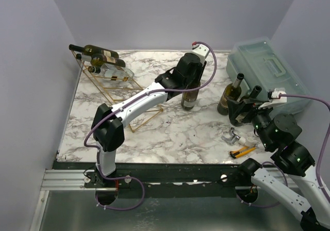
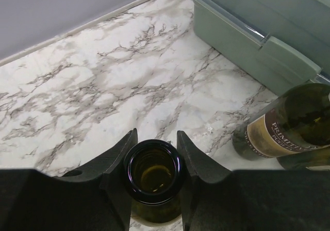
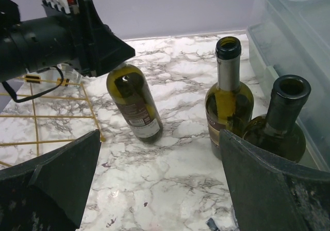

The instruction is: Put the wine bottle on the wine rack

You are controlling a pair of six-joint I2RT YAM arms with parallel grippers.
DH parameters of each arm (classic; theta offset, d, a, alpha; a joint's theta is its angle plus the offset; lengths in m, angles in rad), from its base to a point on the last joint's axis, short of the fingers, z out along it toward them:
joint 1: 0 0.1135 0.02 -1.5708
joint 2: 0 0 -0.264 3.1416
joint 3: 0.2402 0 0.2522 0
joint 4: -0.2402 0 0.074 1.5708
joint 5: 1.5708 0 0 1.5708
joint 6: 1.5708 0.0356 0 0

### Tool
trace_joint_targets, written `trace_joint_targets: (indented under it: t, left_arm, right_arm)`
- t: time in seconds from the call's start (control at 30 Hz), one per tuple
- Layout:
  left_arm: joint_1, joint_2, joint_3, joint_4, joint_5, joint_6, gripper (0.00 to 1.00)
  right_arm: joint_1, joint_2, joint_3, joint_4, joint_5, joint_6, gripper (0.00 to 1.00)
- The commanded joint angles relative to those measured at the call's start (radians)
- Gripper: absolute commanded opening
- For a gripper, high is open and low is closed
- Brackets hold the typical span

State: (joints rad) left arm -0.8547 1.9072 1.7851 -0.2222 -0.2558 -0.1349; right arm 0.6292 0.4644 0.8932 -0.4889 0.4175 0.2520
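Green wine bottle clamped in left gripper, clearest wrist-on; right gripper gapes.

Marble-patterned table: wine rack at 10 o'clock; wine bottle at centre; lidded box at 2 o'clock; two upright bottles at 3 o'clock; metal fitting and utility knife at 4 o'clock.

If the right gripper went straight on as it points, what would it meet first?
Likely the nearer dark wine bottle, just ahead of one finger of the open right gripper; the gap aims at bare marble table. Depth unclear.
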Motion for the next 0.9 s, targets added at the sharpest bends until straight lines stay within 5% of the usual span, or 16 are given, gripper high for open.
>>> trace_joint_targets:
  t: [0.0, 0.3, 0.63, 0.87]
  left_arm:
    - [0.000, -0.147, -0.023, 0.070, -0.072, 0.028, 0.00]
    - [0.004, -0.300, -0.125, 0.096, -0.213, 0.126, 0.00]
    - [0.017, -0.465, -0.211, 0.136, -0.398, 0.309, 0.00]
    - [0.068, -0.529, -0.247, 0.217, -0.560, 0.452, 0.00]
  right_arm:
    - [0.006, 0.035, -0.020, 0.060, -0.018, 0.022, 1.00]
    - [0.005, 0.084, -0.055, 0.142, -0.087, 0.033, 1.00]
    - [0.006, 0.194, -0.081, 0.303, -0.490, -0.065, 1.00]
    - [0.005, 0.285, -0.074, 0.358, -0.575, -0.083, 1.00]
